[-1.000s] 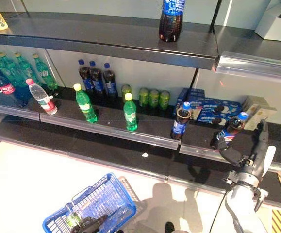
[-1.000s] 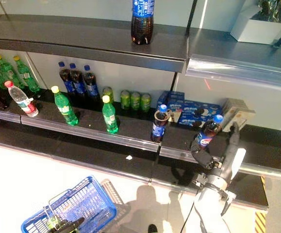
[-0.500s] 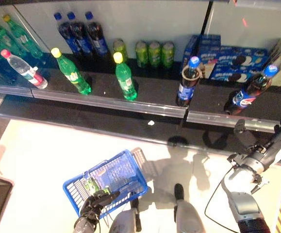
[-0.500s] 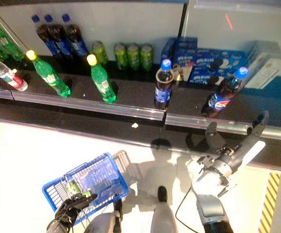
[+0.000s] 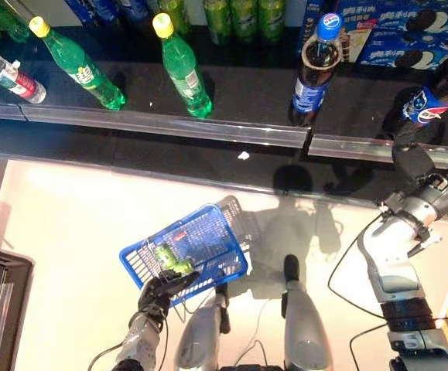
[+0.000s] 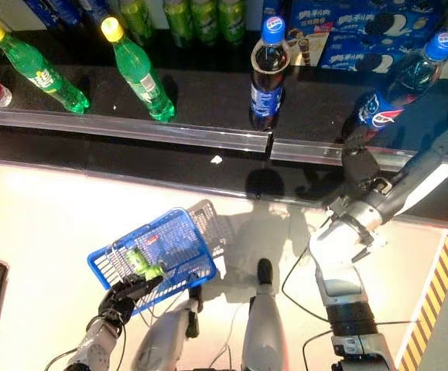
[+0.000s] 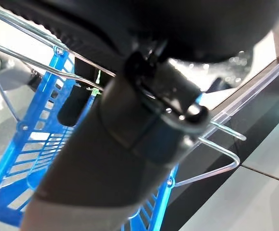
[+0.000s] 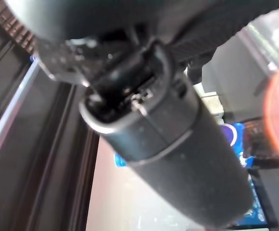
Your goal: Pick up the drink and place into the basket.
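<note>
A cola bottle [image 6: 398, 89] with a blue cap leans on the lower shelf at the right, in front of the cookie boxes. My right hand [image 6: 360, 171] is just below its base, thumb up towards it and fingers straight over the shelf's edge, to the right of the bottle; it holds nothing. My left hand [image 5: 162, 289] is shut on the wire handles [image 7: 217, 131] of the blue basket [image 5: 208, 232], which hangs off the floor at the lower left. Two green cans lie in the basket.
A second cola bottle [image 5: 312, 69] stands upright at the shelf's middle. Green bottles [image 5: 181, 66] and a red-labelled water bottle [image 5: 7, 73] stand to the left, green cans [image 5: 243, 11] and blue cookie boxes [image 5: 394, 23] behind. The shelf has a metal front rail [image 5: 169, 124].
The camera has tilted down, so the shelves have slid up the picture. The blue basket hangs higher and nearer the middle. My right hand stays below the leaning cola bottle.
</note>
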